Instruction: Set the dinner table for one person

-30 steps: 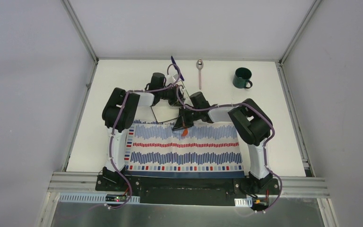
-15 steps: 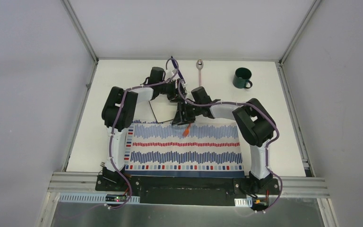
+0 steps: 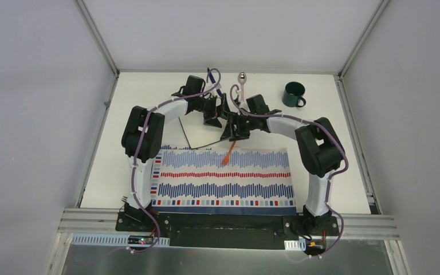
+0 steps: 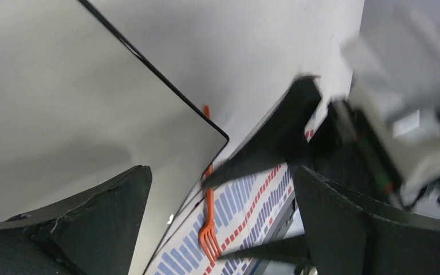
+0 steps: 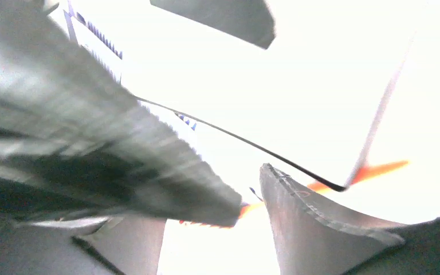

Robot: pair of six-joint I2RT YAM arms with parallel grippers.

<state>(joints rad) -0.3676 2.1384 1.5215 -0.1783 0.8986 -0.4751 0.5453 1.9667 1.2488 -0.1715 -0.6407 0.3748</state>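
Note:
The dinner table (image 3: 120,143) is a white top with aluminium edges. A square white plate (image 3: 197,130) with a thin black rim lies behind the striped placemat (image 3: 223,186), its near corner at the mat's far edge. An orange fork (image 3: 227,154) lies slanted across that far edge, also seen as the fork (image 4: 209,229) on the mat in the left wrist view. My left gripper (image 3: 216,112) hovers over the plate (image 4: 63,86) with its jaws wide open and empty. Just right of it, my right gripper (image 3: 233,128) is open above the plate's corner, apart from the fork (image 5: 378,170).
A metal spoon (image 3: 242,80) lies at the far middle of the table. A dark green mug (image 3: 293,94) stands at the far right. The two wrists are close together over the plate's right side.
Both grippers have opened and drawn back toward the far side. The fork that hung at the right gripper's tips now lies free on the mat's far edge.

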